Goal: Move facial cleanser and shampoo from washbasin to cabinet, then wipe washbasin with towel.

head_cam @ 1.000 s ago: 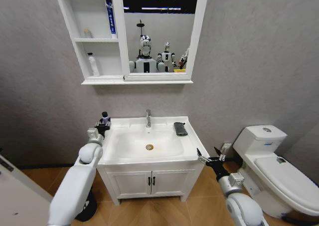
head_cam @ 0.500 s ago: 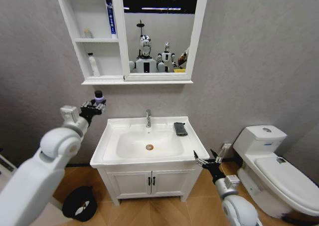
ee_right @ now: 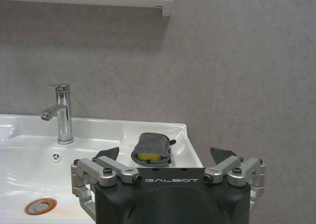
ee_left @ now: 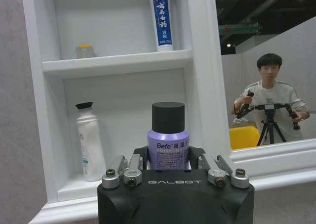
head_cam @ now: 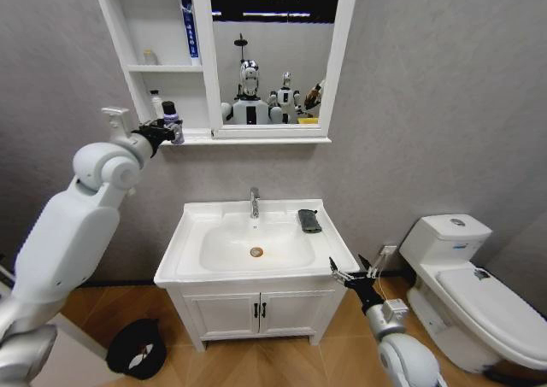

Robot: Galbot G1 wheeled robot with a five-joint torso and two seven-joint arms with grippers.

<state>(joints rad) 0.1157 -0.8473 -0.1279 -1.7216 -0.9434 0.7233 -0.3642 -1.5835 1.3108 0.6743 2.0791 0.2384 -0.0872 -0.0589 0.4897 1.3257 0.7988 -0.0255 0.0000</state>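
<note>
The left gripper has risen from beside the washbasin's left rim to the cabinet, and is now at the front edge of the lowest open shelf. Its fingers are clamped on the shampoo, upright, dark cap on top; in the left wrist view the purple bottle sits between the jaws in front of that shelf, not yet on it. The facial cleanser stands at the shelf's back, towards its left wall, as before. A small jar stays on the middle shelf, and the blue-and-white tube leans at its right end.

Below, the washbasin is unchanged, the chrome tap at its back edge. The towel lies folded near the back right corner. The right gripper hangs just off the front right corner, jaws spread apart and empty, slightly nearer it than earlier.
</note>
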